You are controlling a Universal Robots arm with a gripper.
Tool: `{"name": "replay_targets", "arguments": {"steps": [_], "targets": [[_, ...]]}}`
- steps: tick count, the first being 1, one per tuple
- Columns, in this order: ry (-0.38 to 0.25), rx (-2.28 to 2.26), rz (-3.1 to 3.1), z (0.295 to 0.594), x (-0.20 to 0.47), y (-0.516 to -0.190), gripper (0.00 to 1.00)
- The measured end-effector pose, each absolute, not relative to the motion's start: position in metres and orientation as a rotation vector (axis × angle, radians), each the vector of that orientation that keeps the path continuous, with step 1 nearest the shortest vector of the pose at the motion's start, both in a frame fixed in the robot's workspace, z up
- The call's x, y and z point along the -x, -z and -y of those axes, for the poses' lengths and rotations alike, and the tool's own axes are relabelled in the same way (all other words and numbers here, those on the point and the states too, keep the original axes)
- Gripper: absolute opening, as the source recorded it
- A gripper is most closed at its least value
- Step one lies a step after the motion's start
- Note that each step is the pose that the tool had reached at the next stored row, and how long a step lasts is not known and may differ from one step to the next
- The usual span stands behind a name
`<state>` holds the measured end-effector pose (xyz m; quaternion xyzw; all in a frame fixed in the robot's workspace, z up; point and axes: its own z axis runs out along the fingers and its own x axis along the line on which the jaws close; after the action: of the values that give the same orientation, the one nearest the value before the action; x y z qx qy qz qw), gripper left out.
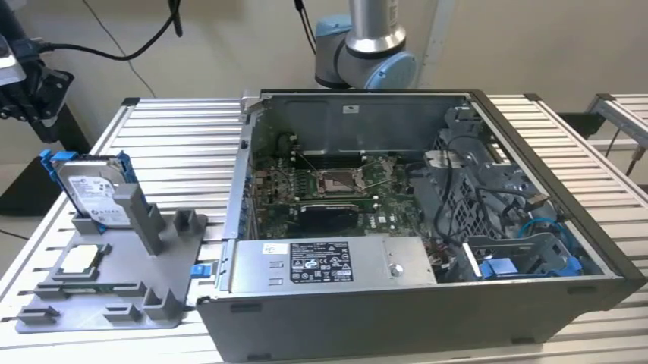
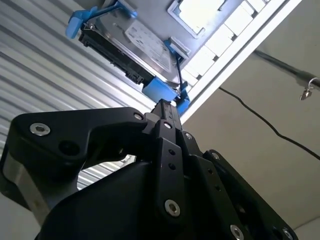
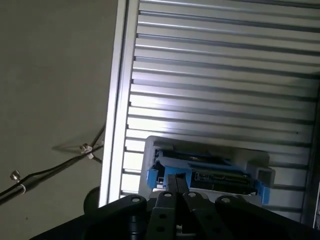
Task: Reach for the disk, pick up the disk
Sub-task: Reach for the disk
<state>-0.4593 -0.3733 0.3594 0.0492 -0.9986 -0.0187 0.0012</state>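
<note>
The disk (image 1: 93, 193) stands upright on its edge in a slot of a grey holder (image 1: 152, 292) at the exterior view's left. It is silver-grey with a white label and blue rails. My gripper (image 1: 26, 95) hangs above and behind it near the table's far left corner, clear of it. In both wrist views the black fingers lie together with nothing between them. The gripper (image 2: 165, 106) points toward the disk (image 2: 131, 44) and its blue rail end. In the first wrist view the gripper (image 3: 175, 181) sits just short of the disk (image 3: 212, 170).
A small square silvery chip (image 1: 81, 260) lies on the grey holder in front of the disk. An open computer case (image 1: 335, 318) takes up the table's middle and right. The slatted metal table (image 1: 187, 144) ends close beside the disk. Cables (image 3: 55, 165) trail over the floor.
</note>
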Motion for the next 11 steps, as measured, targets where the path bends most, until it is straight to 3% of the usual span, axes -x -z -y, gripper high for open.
{"name": "replay_targets", "arguments": {"steps": [11], "targets": [[0.059,-0.265,3.126,0.3756,0.4562,-0.3594,0.0]]}}
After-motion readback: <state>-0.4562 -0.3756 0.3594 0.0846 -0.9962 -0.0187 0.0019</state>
